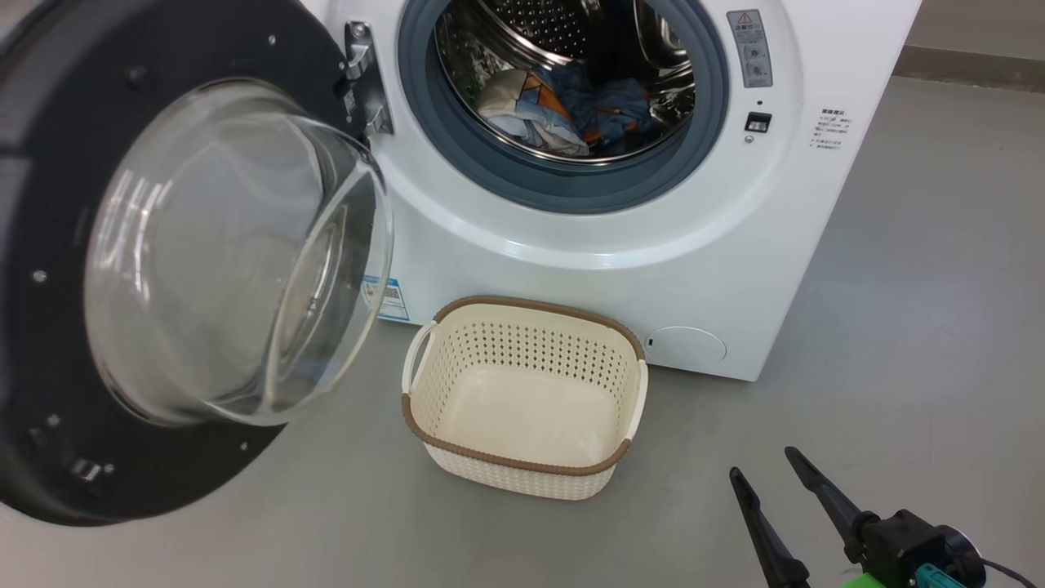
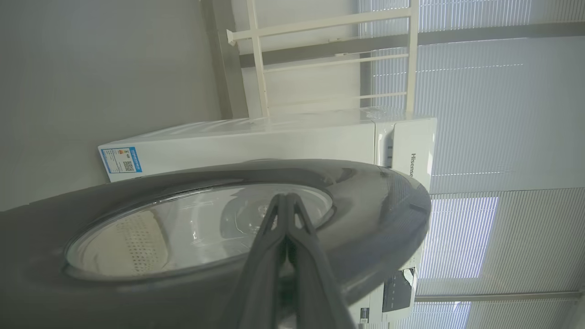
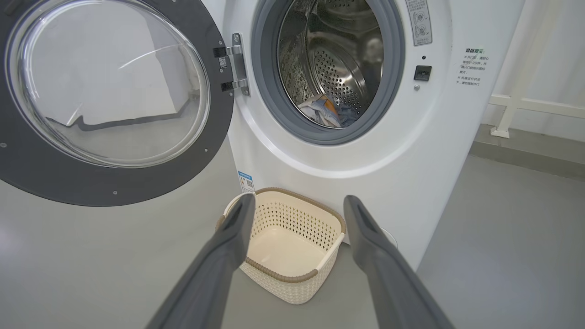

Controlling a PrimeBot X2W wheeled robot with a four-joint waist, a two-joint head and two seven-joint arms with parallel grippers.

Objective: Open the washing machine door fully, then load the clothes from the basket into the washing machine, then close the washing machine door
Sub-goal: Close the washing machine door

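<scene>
The washing machine door [image 1: 49, 343] stands swung open to the left, its glass bowl [image 1: 237, 253] bulging toward me. In the steel drum of the white washing machine [image 1: 653, 269] lie the clothes [image 1: 555, 114], also visible in the right wrist view as the clothes [image 3: 325, 112]. The basket [image 1: 522, 464] sits empty on the floor in front of the machine. My right gripper [image 1: 762, 463] hovers low to the basket's right, open, with nothing between its fingers. In the left wrist view my left gripper [image 2: 285, 197] is shut and empty, pointing at the door's outer face [image 2: 374, 201]; whether it touches the door I cannot tell.
Grey floor [image 1: 914, 327] stretches right of the machine. A white railing post [image 3: 502, 114] and a dark skirting strip stand behind the machine to the right. A white frame [image 2: 256, 59] and window blinds [image 2: 493, 91] show past the door.
</scene>
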